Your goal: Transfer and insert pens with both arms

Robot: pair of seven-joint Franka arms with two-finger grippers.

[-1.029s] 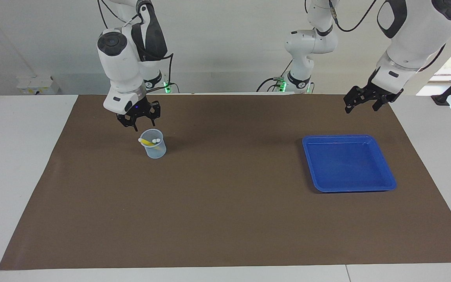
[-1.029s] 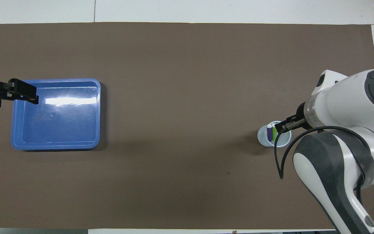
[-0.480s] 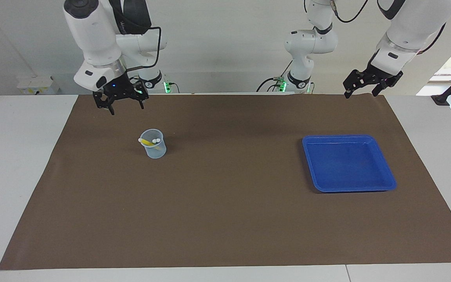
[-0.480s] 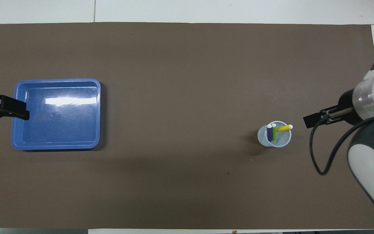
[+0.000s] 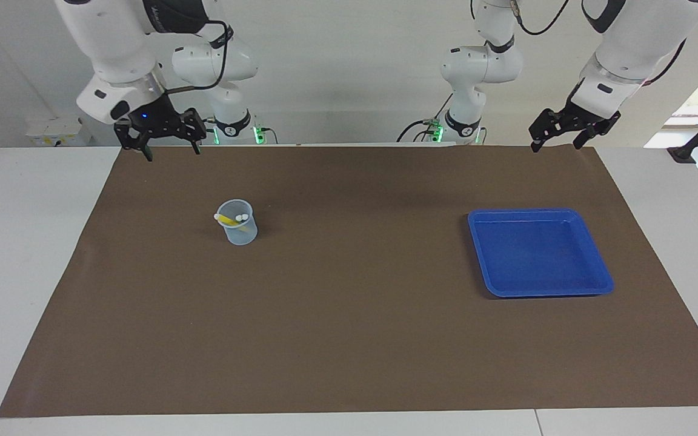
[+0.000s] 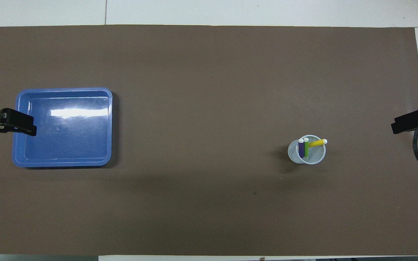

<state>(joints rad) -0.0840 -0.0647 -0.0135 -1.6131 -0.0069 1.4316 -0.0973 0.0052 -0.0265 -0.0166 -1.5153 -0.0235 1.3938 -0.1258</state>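
**Three pens standing in the cup, both grippers raised and empty**

No readable writing is being shown on any object; only small marks on the arm housings are being glimpsed, too small to be made out.

Much of both arms is being cut off by the frame edges. In the overhead view only a dark tip of the right gripper (image 6: 410,121) and a loop of black cable are being seen at the edge, and the left gripper (image 6: 7,123) is being shown partly, overlapping the rim of the blue tray (image 6: 64,165). In the facing view the purple and green pens are being largely hidden by the cup's wall; only pale cap ends and a strip of yellow are being made out there.

The purple pen (image 6: 300,148), the green pen (image 6: 306,146) and the yellow pen (image 6: 318,143) are being held inside the clear cup (image 5: 241,233), toward the right arm's end of the brown mat (image 5: 349,339). The purple and green ones are standing close together; the yellow one is leaning over the rim.

The right gripper (image 5: 169,148) is being held over the mat's right-hand edge in the overhead view, its jaws spread wide with nothing between them. The left gripper (image 5: 558,138) is being held likewise, jaws apart and empty.
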